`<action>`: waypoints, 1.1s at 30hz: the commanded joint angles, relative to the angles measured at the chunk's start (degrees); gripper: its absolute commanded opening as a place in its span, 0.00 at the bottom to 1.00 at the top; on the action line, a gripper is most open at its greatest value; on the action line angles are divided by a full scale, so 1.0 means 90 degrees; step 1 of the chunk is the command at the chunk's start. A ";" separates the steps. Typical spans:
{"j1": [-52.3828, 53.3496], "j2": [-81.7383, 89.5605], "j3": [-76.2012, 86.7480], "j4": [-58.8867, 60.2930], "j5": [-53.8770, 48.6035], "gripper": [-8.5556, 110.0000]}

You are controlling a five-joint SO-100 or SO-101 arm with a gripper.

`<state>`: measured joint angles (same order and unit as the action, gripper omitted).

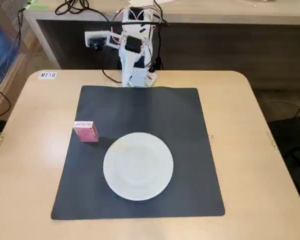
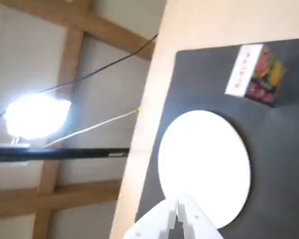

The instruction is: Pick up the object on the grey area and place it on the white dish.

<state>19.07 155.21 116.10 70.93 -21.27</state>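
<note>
Setting: tan wooden tabletop [image 1: 35, 165] with a dark grey mat [image 1: 185, 120] laid square on it; cables and a desk edge behind.
Arm: white arm [image 1: 135, 50] folded upright at the table's far edge, well away from the work.
Claw: gripper [image 2: 180, 211] with white fingertips nearly touching, holding nothing.
Box: small pink-red box [image 1: 85, 131] standing on the mat's left edge in the fixed view, just beside the white plate [image 1: 138, 166], not touching.
Risks: box is small and upright, so an off-centre approach could likely tip it or push it off the mat; a late release might slide it across the smooth plate.
Writing: "MT18" sticker [image 1: 48, 75] on the table corner; red print on the box's pale top, too blurred to read.
</note>
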 commanded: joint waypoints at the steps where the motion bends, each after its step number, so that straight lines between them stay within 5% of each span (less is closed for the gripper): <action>1: 0.0537 -0.0781 -0.0928 0.0381 -0.0078 0.07; 15: 0.1250 -0.5459 -0.5039 0.2773 -0.0098 0.07; 28: 0.1621 -0.7051 -0.5654 0.2832 -0.0576 0.07; 33: 0.1680 -0.7275 -0.5820 0.2852 -0.0752 0.29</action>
<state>33.49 89.30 67.24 96.24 -26.89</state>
